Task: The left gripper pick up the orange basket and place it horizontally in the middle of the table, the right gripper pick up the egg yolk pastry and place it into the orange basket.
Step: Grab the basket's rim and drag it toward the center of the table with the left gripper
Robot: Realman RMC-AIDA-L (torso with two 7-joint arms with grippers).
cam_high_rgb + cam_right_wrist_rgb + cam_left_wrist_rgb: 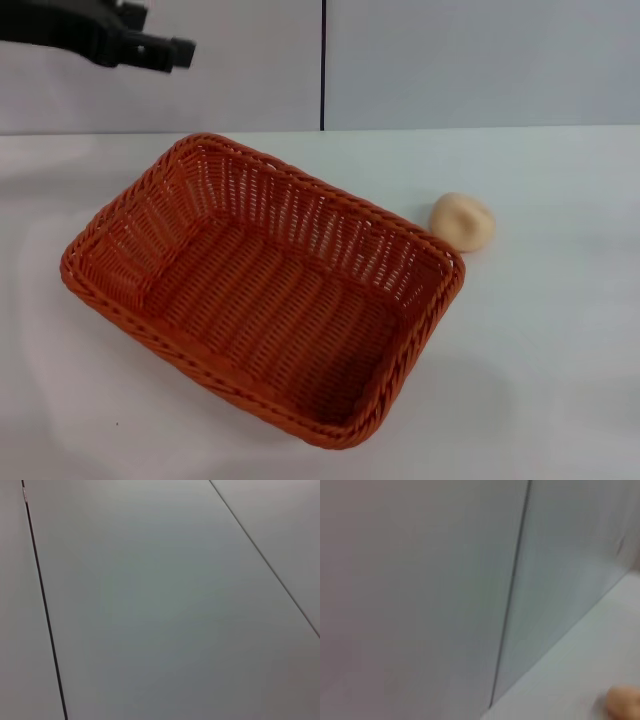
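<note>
The orange basket point(262, 285) rests on the white table point(560, 360), left of centre, turned at a diagonal with its open top up and nothing inside. The egg yolk pastry point(462, 221) lies on the table just beyond the basket's far right corner, apart from it; a sliver of the pastry point(625, 702) also shows in the left wrist view. My left gripper point(180, 52) hangs high at the far left, above and behind the basket, holding nothing. The right gripper is out of view.
A grey panelled wall point(450, 60) with a dark vertical seam point(323, 65) stands behind the table. The right wrist view shows only wall panels point(160, 600). Bare tabletop lies to the right and front of the basket.
</note>
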